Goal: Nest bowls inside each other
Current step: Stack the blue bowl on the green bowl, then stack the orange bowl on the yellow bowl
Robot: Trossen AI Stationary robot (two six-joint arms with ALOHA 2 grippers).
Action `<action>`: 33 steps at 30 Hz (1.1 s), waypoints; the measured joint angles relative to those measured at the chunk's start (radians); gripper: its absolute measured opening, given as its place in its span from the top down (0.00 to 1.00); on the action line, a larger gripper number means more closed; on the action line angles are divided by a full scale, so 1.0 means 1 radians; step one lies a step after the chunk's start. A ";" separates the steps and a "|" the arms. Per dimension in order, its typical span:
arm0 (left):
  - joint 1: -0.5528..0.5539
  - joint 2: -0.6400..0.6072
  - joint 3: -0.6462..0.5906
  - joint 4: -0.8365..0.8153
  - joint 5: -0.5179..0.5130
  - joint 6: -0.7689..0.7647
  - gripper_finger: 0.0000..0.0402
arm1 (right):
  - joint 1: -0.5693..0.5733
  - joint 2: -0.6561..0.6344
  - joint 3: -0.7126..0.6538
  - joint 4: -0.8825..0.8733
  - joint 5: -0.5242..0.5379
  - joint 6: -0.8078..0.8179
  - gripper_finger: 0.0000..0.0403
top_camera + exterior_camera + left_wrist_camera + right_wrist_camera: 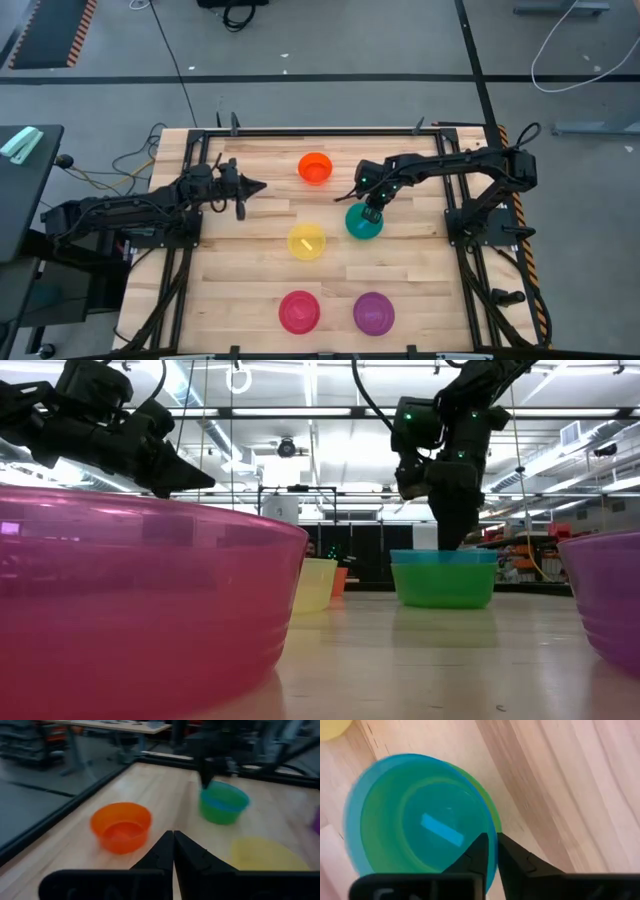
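The right gripper (489, 851) pinches the blue bowl's (395, 820) rim as it sits in the green bowl (443, 585) just right of the tabletop's centre, so seat it level before letting go; the left gripper (173, 851) hangs closed, empty.

No text, label or number is legible.

Grey concrete floor (330, 50) surrounding light wooden table (420, 270). Black cable (165, 45) trailing across floor at 11 o'clock, white cable (575, 40) looping at 1 o'clock. Ceiling light strips (300, 455) glowing over dim workshop.
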 joint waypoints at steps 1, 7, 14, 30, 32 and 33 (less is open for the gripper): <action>0.000 0.000 0.000 0.000 -0.023 -0.005 0.95 | 0.000 0.000 0.004 0.002 0.000 0.000 0.87; 0.000 0.000 0.000 0.000 -0.076 -0.013 0.91 | 0.000 0.000 0.006 -0.005 0.000 0.004 0.80; 0.000 0.003 0.026 -0.045 -0.142 -0.013 0.87 | -0.001 0.000 0.006 -0.008 0.000 0.001 0.75; 0.002 0.460 0.551 -0.634 -0.100 0.024 0.86 | -0.004 0.000 0.160 -0.146 0.002 -0.015 0.73; 0.010 0.530 0.637 -0.688 -0.076 0.040 0.86 | -0.004 -0.001 0.201 -0.166 0.022 -0.019 0.73; 0.016 0.562 0.679 -0.710 -0.066 0.045 0.86 | -0.004 -0.001 0.219 -0.170 0.037 -0.020 0.73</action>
